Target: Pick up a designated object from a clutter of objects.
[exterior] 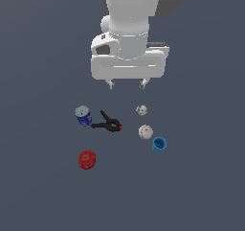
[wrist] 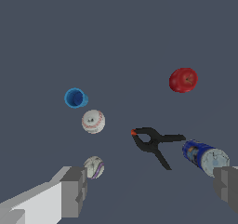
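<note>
The designated object, a black spring clamp [exterior: 109, 122] [wrist: 154, 144] with splayed handles and an orange-red jaw tip, lies on the grey floor within the clutter of objects. Its handles point toward the blue can [exterior: 83, 115] [wrist: 204, 156]. My gripper [exterior: 128, 85] [wrist: 151, 190] hangs open well above the floor, behind the clamp in the exterior view, with nothing between its fingers [wrist: 74, 191]. It touches no object.
Two whitish balls [exterior: 141, 110] [exterior: 145, 132] lie at the exterior view's right of the clamp, with a light-blue cup [exterior: 159, 144] [wrist: 75, 98] beside the nearer one. A red apple [exterior: 87, 159] [wrist: 183, 80] sits in front of the can.
</note>
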`<state>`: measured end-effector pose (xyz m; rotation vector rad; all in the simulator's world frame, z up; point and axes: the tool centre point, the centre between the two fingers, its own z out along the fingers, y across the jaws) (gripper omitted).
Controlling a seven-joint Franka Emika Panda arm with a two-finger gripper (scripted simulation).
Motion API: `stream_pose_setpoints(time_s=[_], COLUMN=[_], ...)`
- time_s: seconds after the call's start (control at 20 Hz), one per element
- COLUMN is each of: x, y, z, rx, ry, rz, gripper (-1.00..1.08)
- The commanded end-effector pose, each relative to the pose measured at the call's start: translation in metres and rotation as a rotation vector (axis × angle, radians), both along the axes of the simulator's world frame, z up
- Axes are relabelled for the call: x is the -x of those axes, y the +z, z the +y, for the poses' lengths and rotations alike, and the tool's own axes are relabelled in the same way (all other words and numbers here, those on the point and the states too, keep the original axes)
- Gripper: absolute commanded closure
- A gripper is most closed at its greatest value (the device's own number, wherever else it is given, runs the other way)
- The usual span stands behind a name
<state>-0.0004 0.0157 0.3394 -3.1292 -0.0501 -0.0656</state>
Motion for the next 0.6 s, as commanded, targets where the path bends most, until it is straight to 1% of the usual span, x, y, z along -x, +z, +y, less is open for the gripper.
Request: stream_pose_setpoints(time_s=[0.0, 0.55], x=[0.0, -0.004], y=[0.0, 0.003], z=[0.0, 0.016], rx=[0.0, 0.007], ry=[0.0, 0.034], rz=[0.0, -0.02], gripper=[-0.92, -0.92])
